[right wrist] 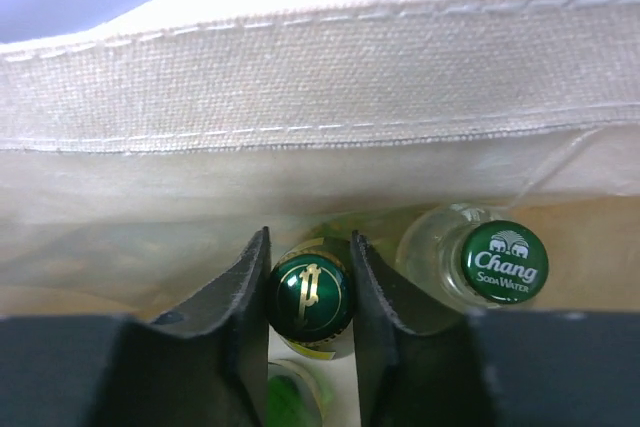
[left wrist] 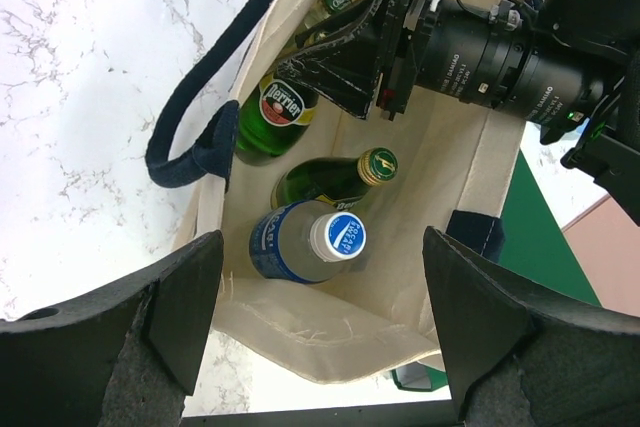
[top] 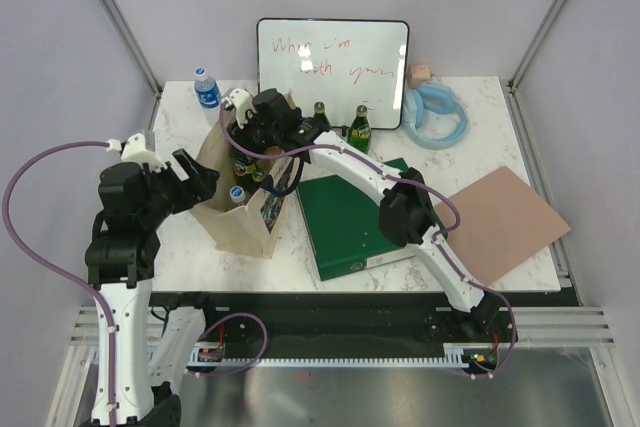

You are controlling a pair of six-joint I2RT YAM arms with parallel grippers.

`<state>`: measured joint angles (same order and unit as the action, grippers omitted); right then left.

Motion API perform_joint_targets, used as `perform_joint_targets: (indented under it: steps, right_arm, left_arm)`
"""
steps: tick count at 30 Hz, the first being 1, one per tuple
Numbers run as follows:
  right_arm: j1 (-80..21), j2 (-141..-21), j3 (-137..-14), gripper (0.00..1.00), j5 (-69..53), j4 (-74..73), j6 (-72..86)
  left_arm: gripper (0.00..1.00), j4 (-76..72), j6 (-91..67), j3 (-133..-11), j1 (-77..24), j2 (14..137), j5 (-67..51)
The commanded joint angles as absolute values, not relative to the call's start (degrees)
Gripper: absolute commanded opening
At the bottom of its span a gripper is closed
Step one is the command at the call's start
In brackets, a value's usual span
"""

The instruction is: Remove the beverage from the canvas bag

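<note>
right gripper (right wrist: 309,265) clamps the capped neck of a green glass bottle (right wrist: 310,299) standing inside the canvas bag (right wrist: 300,77) (a chang soda water (right wrist: 505,262) just beside it). glass, so likely heavy, slick, breakable; best held under the cap lip. left gripper (left wrist: 322,247) hangs open.

Blk/wht arms (top: 120,247), purple cables (top: 75,146), blk fingers (left wrist: 170,317)

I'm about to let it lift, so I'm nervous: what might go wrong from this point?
1. The right gripper pinches only the cap of the green bottle; it may slip on lifting.
2. The Chang soda water bottle stands close beside and could be knocked.
3. The left gripper is open, not holding the canvas bag, so the bag may tip or rise.
</note>
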<state>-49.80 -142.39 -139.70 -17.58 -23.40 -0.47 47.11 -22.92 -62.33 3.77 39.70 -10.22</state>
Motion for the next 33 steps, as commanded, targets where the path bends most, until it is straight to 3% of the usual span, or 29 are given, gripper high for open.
perform_joint_targets:
  steps: [1, 3, 6, 33]
  right_arm:
    - [-50.3, -142.2, -141.3, 0.16, -21.1, -21.4, -1.8]
    - [-50.2, -140.5, -140.6, 0.05, -22.0, -21.4, -2.8]
    - [-50.1, -136.2, -137.3, 0.0, -23.8, -18.4, -4.0]
    - [-43.7, -118.3, -141.8, 0.0, -28.0, -5.6, 11.6]
  left_arm:
    - [0.87, 47.0, -24.8, -65.0, 4.0, 39.2, -11.8]
    - [0.87, 47.2, -24.9, -65.4, 4.0, 39.1, -11.8]
    - [0.87, 47.2, -24.9, -65.7, 4.0, 38.7, -11.7]
    - [0.87, 45.2, -25.0, -67.2, 4.0, 37.8, -15.6]
